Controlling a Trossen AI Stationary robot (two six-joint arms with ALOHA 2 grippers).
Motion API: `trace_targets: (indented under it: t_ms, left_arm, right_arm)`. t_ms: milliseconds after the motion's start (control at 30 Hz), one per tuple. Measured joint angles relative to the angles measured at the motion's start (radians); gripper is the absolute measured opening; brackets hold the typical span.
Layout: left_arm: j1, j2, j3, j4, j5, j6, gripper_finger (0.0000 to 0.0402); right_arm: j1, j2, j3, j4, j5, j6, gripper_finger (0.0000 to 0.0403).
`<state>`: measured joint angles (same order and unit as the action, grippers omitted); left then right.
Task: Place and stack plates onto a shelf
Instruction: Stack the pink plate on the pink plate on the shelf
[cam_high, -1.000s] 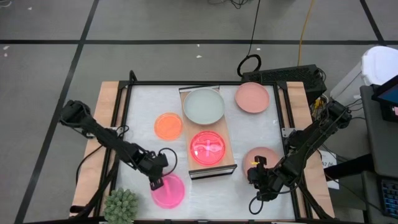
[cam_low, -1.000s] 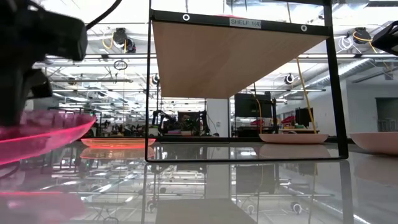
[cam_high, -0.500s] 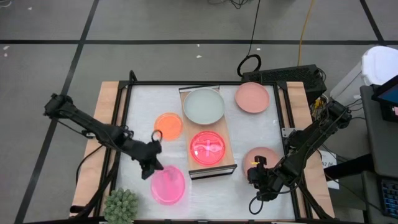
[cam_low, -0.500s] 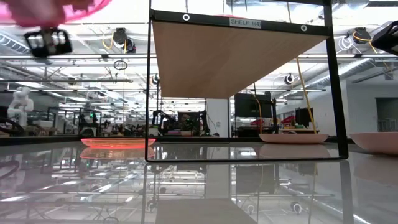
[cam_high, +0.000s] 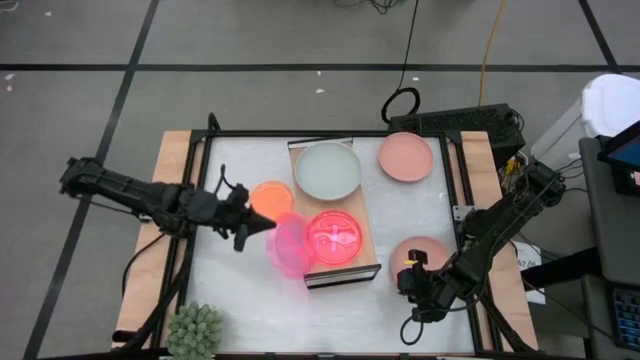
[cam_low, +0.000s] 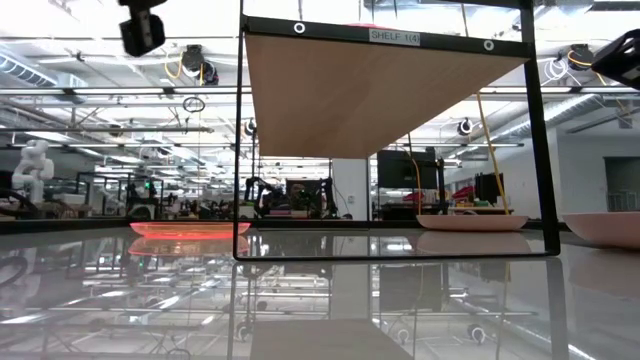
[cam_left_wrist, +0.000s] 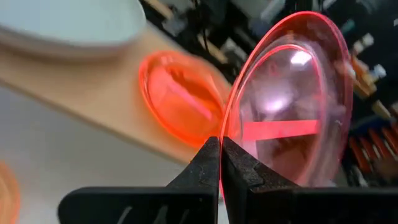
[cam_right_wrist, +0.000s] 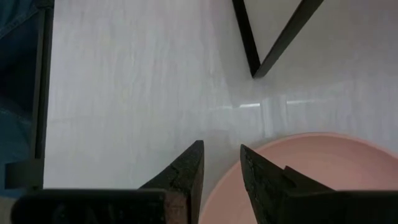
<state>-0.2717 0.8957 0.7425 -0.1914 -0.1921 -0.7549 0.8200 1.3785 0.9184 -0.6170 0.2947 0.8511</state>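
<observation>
Glossy translucent hot pink plate (cam_high: 289, 246) tilted on edge in the air, rim pinched by left end effector (cam_high: 262, 226), fingers clamped tight, just beside the light-wood shelf (cam_high: 366, 236) where a second hot pink plate (cam_high: 334, 238) and pale green-grey plate (cam_high: 327, 169) lie. Right end effector (cam_high: 411, 283) partly open, empty, at salmon pink plate (cam_high: 424, 251) on white table (cam_high: 230, 300).

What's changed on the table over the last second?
The left gripper, shut on the hot pink plate, lifted it from beside the plant and carried it toward the shelf, tilting it on edge. The right gripper and the other plates stayed put.
</observation>
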Motion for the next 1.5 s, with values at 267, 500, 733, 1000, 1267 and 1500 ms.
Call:
trace_targets:
  t_ms: [267,500,733,1000,1267,1500]
  left_arm:
    - [0.107,0.045,0.000,0.104,-0.020,0.076,0.0004]
    - [0.184,0.102,0.032,0.166,-0.020,0.150,0.0004]
    - [0.208,0.197,0.124,0.165,-0.018,0.185,0.0004]
    - [0.202,0.312,0.201,0.168,0.009,0.203,0.0004]
    - [0.202,0.401,0.201,0.157,0.010,0.147,0.0004]
    - [0.187,0.448,0.201,0.148,0.011,0.144,0.0004]
  right_arm:
    - [0.000,0.000,0.000,0.000,-0.003,-0.003,0.0089]
    - [0.000,0.000,0.000,0.000,-0.003,-0.003,0.0089]
    - [0.000,0.000,0.000,-0.002,-0.004,-0.007,0.0089]
    - [0.000,0.000,0.000,-0.002,-0.004,-0.007,0.0089]
    - [0.000,0.000,0.000,-0.002,-0.004,-0.008,0.0089]
    - [0.000,0.000,0.000,-0.001,-0.004,-0.008,0.0089]
